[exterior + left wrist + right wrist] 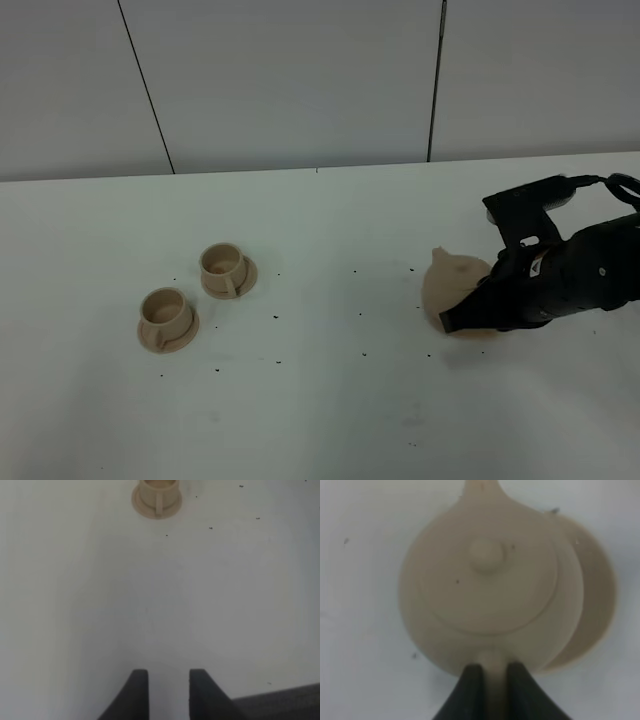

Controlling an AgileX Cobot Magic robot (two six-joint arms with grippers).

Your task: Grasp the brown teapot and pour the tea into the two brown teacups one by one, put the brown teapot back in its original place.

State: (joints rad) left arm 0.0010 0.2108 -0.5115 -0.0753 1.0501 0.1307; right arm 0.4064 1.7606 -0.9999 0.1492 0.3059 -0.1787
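The brown teapot (455, 288) sits far right on the surface (330, 430): squat, matte tan, lid (487, 587) on (so no clue what's inside), spout aimed away from the arm. It overlaps its plate (597, 610) off-centre, can't tell if it's actually resting on it. The right hand (491, 672) is pinching the loop handle (491, 659). Well off to the left, the two brown teacups (168, 310) stand just beside each other on saucers (152, 343), contents unclear. The left hand (168, 690) is spread over bare white surface. Dark specks (362, 354) everywhere, pale panelled wall (300, 80) behind.
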